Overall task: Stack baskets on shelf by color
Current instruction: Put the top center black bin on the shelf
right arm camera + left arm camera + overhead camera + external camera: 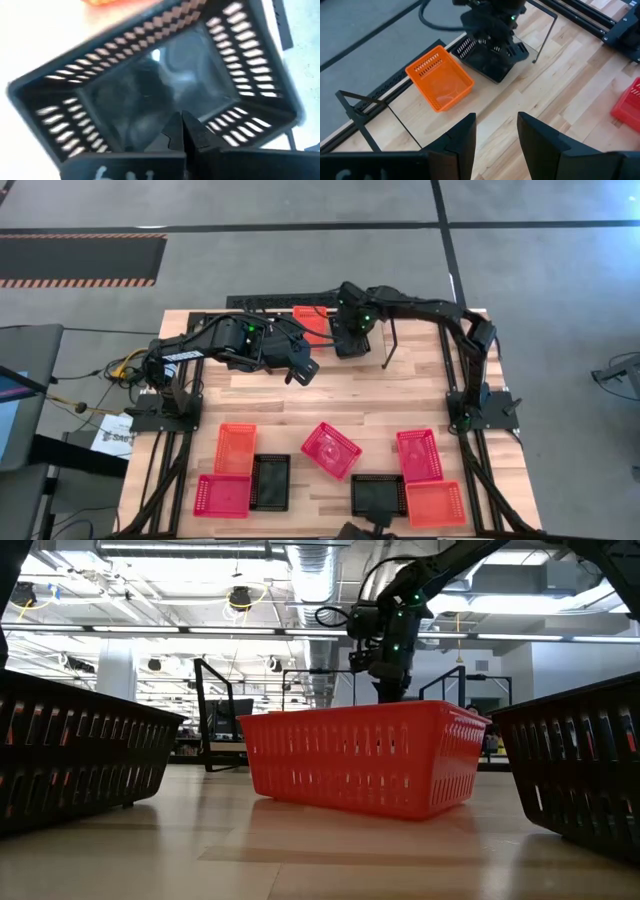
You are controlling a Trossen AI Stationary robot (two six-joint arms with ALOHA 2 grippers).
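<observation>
The shelf (pixel 490 100) is a black wire frame at the table's far edge (pixel 392 345). One orange basket (pixel 440 77) stands on it. My right gripper (pixel 350 345) is over the shelf beside that basket, shut and empty, in a black basket (pixel 487 62). My left gripper (pixel 495 135) is open and hovers over bare table just in front of the shelf (pixel 303 372), holding nothing. Several more baskets, pinkish-red (pixel 330 450), orange (pixel 236 448) and black (pixel 270 480), lie flat on the near half of the table. My right gripper holds nothing; it reaches into the black basket from above with the fingers pointing down. The shut fingers (pixel 192 132) hide whether they touch the basket. I cannot tell whether the basket touches the shelf board.
On the table's near half lie three pinkish-red baskets (pixel 222 495), two black ones (pixel 378 495) and two orange ones (pixel 435 503). In the low view a red basket (pixel 360 765) stands between two black ones. Bare wood lies between shelf and baskets.
</observation>
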